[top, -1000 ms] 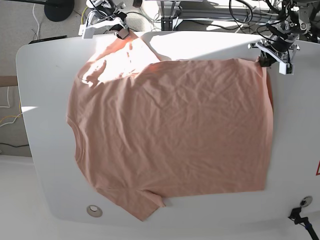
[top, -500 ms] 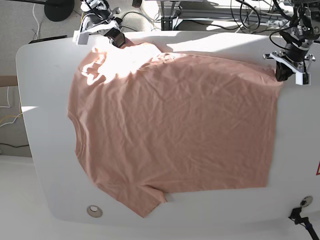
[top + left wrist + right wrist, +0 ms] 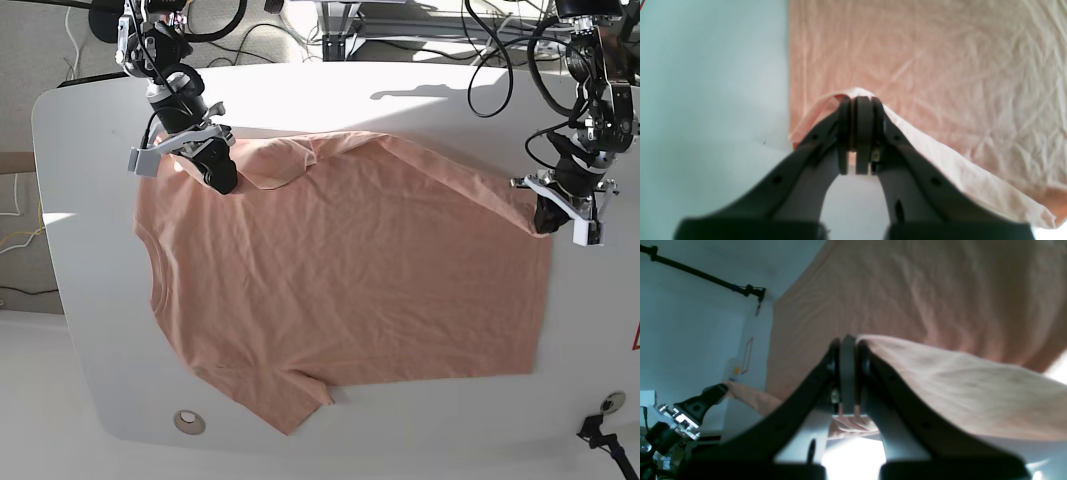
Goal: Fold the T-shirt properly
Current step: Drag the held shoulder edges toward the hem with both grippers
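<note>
Looking down from the base view, you see the shirt (image 3: 340,280) spread across the white table (image 3: 70,200), its far edge lifted at two points. Your right gripper (image 3: 218,172) pinches the cloth near the sleeve on that view's left; your left gripper (image 3: 548,215) pinches the hem corner on its right.

Through the left wrist view, you see the left gripper (image 3: 858,133) pressed together on a raised fold of the shirt (image 3: 923,66), with bare table (image 3: 706,83) beside it.

Through the right wrist view, your right gripper (image 3: 847,373) clamps a cloth edge, the shirt (image 3: 907,300) stretching away beyond. Your other gripper (image 3: 711,393) shows far off, holding its corner.
</note>
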Motion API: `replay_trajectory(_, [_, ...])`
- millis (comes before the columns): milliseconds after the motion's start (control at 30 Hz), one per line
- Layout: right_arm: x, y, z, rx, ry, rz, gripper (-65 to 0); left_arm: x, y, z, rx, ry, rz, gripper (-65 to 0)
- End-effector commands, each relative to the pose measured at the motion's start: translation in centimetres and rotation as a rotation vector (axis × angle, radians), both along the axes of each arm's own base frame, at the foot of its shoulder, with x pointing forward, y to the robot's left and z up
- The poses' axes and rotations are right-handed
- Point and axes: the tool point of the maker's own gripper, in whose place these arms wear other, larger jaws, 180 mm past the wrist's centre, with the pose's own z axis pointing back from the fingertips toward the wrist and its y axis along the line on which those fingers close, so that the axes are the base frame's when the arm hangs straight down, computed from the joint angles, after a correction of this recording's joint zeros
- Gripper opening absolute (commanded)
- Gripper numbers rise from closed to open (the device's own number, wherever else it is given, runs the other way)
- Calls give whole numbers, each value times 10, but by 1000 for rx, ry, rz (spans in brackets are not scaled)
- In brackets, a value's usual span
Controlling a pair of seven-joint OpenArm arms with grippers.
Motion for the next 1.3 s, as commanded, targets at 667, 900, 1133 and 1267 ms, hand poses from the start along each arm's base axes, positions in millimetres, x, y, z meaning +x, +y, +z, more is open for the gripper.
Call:
replay_trajectory(667, [113,-34,-16,-6,-42,-35,-650,82,30,-15,-95,11,108,-650])
replay_trajectory(900, [129,-46,-22,-12,-23,-51,-650,94,25,-24,-108,41,99,-650])
replay_trajectory(1133, [132,-48,-23,-16,-20,-55,-650,100,32,-26,-119,48,119,-650])
replay_trajectory(1267, [135,-49,-25,-13,-16,-58,-650,101,37,-26,-72,53,123,-650])
